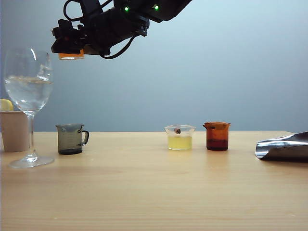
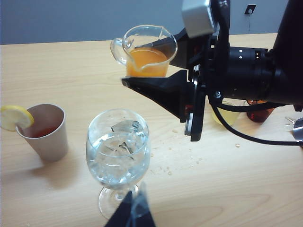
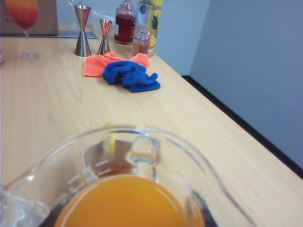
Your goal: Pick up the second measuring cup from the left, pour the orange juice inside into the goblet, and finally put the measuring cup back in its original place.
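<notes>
From outside, the right gripper (image 1: 72, 48) holds the small clear measuring cup (image 1: 71, 56) high beside the tall stemmed goblet (image 1: 29, 86).

The left wrist view shows black fingers (image 2: 156, 87) clamping that cup (image 2: 144, 49) of cloudy orange juice (image 2: 146, 61) beyond the goblet (image 2: 118, 151); the left gripper (image 2: 131, 215) barely shows, closed and empty.

The right wrist view shows juice (image 3: 128, 201) level in the cup (image 3: 142, 142).

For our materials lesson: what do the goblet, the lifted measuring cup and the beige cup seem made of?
Goblet: clear glass, probably; glossy and see-through.
Second measuring cup, in the right gripper: clear glass or plastic; the orange juice shows through.
Beige cup: matte, opaque, likely paper.
</notes>
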